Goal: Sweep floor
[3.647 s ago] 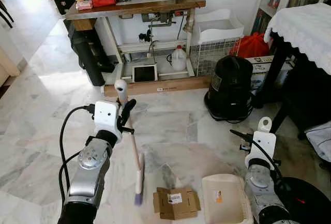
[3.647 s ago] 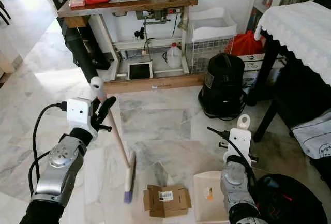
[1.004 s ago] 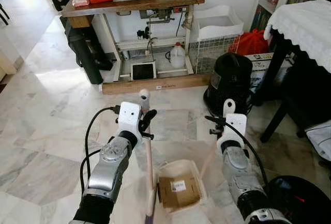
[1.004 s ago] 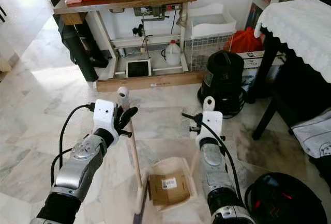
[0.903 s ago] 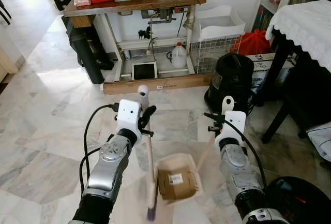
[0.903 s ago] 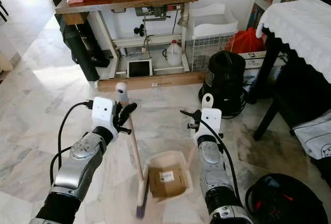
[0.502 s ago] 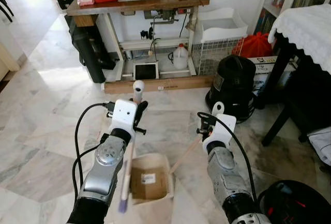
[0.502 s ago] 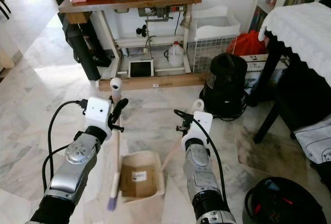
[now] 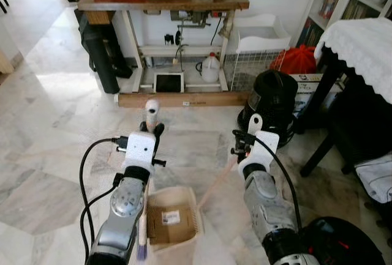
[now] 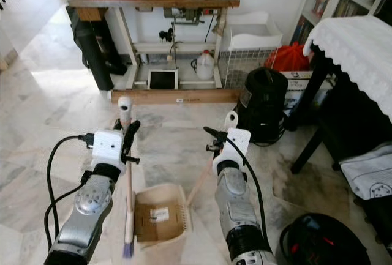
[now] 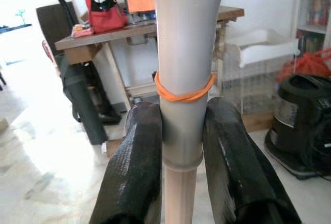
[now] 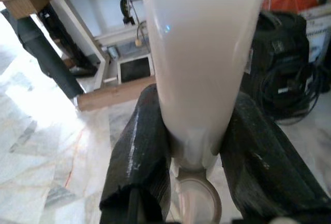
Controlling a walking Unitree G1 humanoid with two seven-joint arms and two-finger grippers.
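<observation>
Left hand [image 11: 181,146] was clamped on the broom [image 10: 128,207] handle, bristles down by the dustpan [image 10: 158,221]. Right hand [image 12: 194,146] was clamped on the dustpan's handle. Cardboard box [image 10: 154,221] sat inside the dustpan on the marble floor [image 10: 49,124].

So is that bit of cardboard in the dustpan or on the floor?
In. The cardboard lies inside the dustpan, within its walls, broom alongside.

left gripper [image 11: 181,146] clamped, right gripper [image 12: 194,151] clamped
</observation>
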